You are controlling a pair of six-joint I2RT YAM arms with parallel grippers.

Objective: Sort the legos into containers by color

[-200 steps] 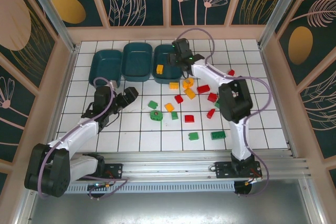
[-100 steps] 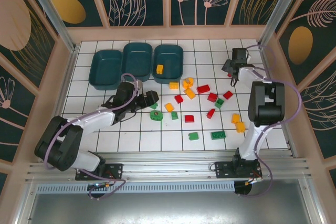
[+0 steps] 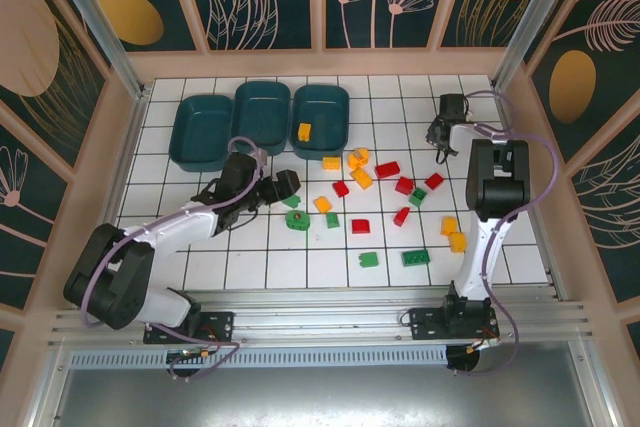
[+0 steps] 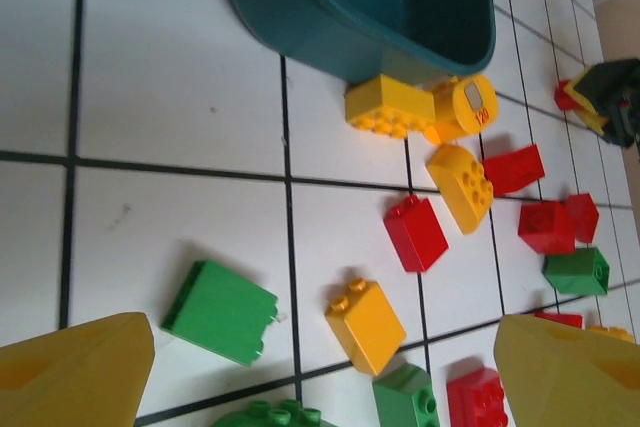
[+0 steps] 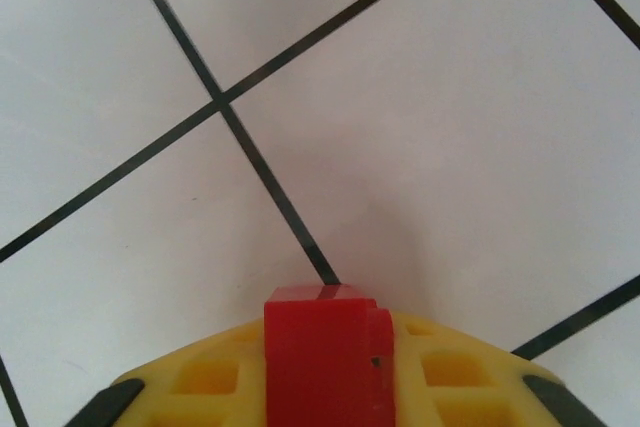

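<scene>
Three dark teal containers [image 3: 205,132] [image 3: 260,117] [image 3: 320,119] stand in a row at the back left; the right one holds a yellow lego [image 3: 303,131]. Red, green and yellow legos lie scattered mid-table, among them a round green one [image 3: 297,219]. My left gripper [image 3: 288,187] hangs open just above them. Its yellow fingertips [image 4: 75,372] frame a green brick [image 4: 220,310] and a yellow brick [image 4: 365,325]. At the back right my right gripper [image 3: 440,135] is down on the tiles. It is shut on a red lego [image 5: 325,357] between its yellow pads [image 5: 470,387].
The rightmost bin's wall [image 4: 400,42] rises just beyond the scattered bricks, with a yellow brick [image 4: 390,105] against it. Two yellow bricks [image 3: 453,233] and two green ones [image 3: 369,259] [image 3: 415,257] lie nearer the front. The wooden side wall [image 3: 520,117] runs close to my right arm.
My right arm has swung from over the rightmost bin to the back right and shut on the red brick there. My left arm has reached right toward the green bricks.
</scene>
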